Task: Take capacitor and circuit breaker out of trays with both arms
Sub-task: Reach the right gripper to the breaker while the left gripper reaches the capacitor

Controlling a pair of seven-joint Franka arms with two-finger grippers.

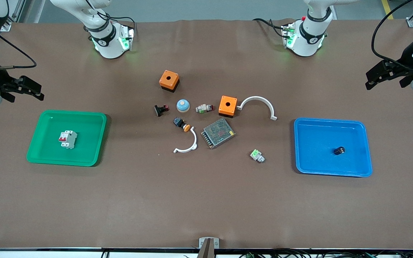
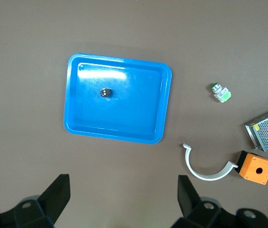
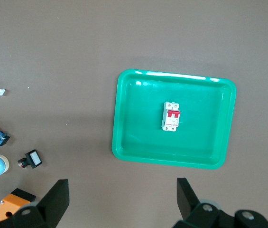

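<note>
Both grippers are up in the air, spread wide and holding nothing. The left gripper hangs over bare table at the left arm's end, just past the blue tray, and its two black fingers stand far apart in the left wrist view. The right gripper hangs over bare table at the right arm's end, just past the green tray, and its fingers are far apart too. Both arms are pulled out to the ends of the table and wait there. The green tray holds the breaker, a small white-grey block with red levers, lying near the middle of the tray. The blue tray holds the capacitor, a tiny black cylinder with a shiny end, lying a bit toward the tray's outer end. Between the trays, in the middle of the table, sit a grey mesh-topped box, two orange boxes, a big white curved piece touching one orange box, a smaller white curved piece, a little blue dome and a small white-and-green connector.
</note>
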